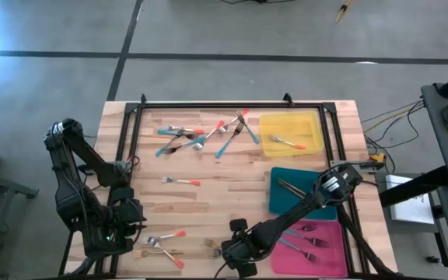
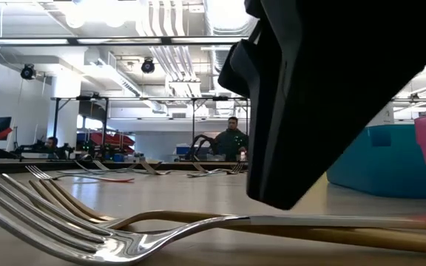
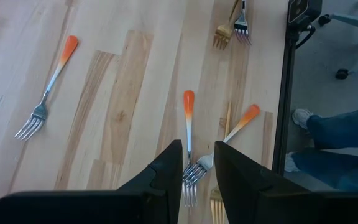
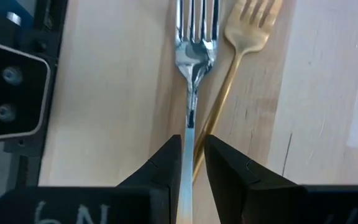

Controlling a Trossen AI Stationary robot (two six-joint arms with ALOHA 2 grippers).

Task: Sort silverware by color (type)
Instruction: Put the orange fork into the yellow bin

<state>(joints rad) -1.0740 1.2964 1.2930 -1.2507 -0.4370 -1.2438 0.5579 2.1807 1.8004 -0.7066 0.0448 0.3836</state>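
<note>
Near the table's front edge lie a silver fork (image 4: 194, 62) and a gold fork (image 4: 247, 31), side by side. My right gripper (image 4: 192, 152) is down at them, part open around the silver fork's handle; in the low view its dark body (image 2: 324, 96) fills the foreground above the silver fork (image 2: 87, 233). My left gripper (image 3: 197, 168) hangs open above the near left of the table, over two orange-handled forks (image 3: 188, 124) that lie flat with their heads crossing. In the high view the left gripper (image 1: 127, 218) is left of those forks (image 1: 166, 236). My right gripper has the silver fork's slim handle (image 4: 191, 134) between its two open fingers, behind the head. The fingers slant down from the table's right side, one on each side of the handle. The fork's tines (image 2: 21, 214) lie low on the table; whether the handle is lifted I cannot tell.
A heap of teal- and orange-handled forks (image 1: 208, 132) lies at the far middle, with one orange-handled fork (image 1: 181, 181) mid-table. Yellow (image 1: 290, 134), teal (image 1: 286, 194) and pink (image 1: 321, 241) trays line the right side, each holding forks. A person's leg (image 3: 340, 124) shows beyond the table's edge.
</note>
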